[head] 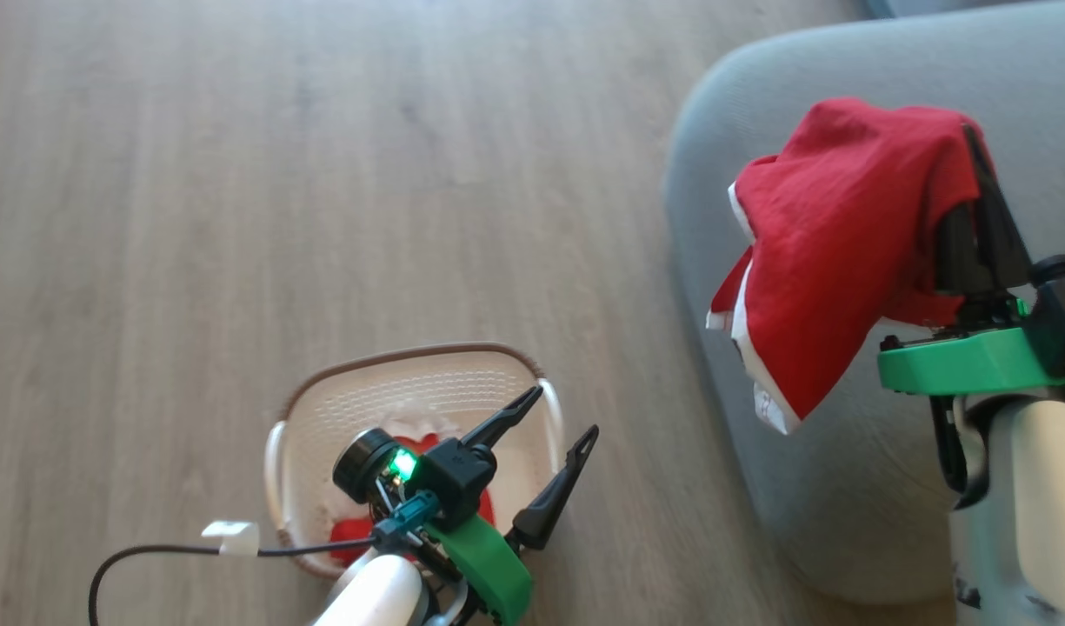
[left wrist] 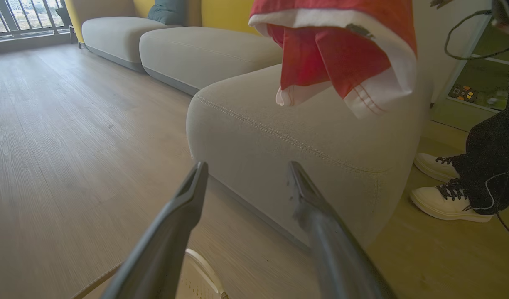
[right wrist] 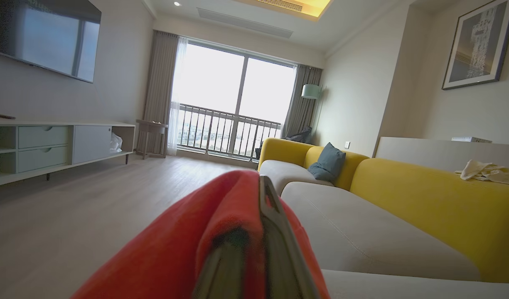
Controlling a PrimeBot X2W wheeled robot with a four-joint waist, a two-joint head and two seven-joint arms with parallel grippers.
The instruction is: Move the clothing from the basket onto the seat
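A red garment (head: 836,252) hangs above the seat (head: 810,487) at the right of the frame.
In the head view the right gripper (head: 971,143), its fingers pressed together, pinches the white-trimmed red garment, which drapes over them. In the left wrist view its hem dangles at the top centre, clear of the grey cushion. At the lower left of the head view, the left gripper (head: 565,412) hovers over the cream basket (head: 410,361) on the wooden floor (head: 236,174), fingers spread and empty. More red fabric (head: 351,529) lies inside the basket.
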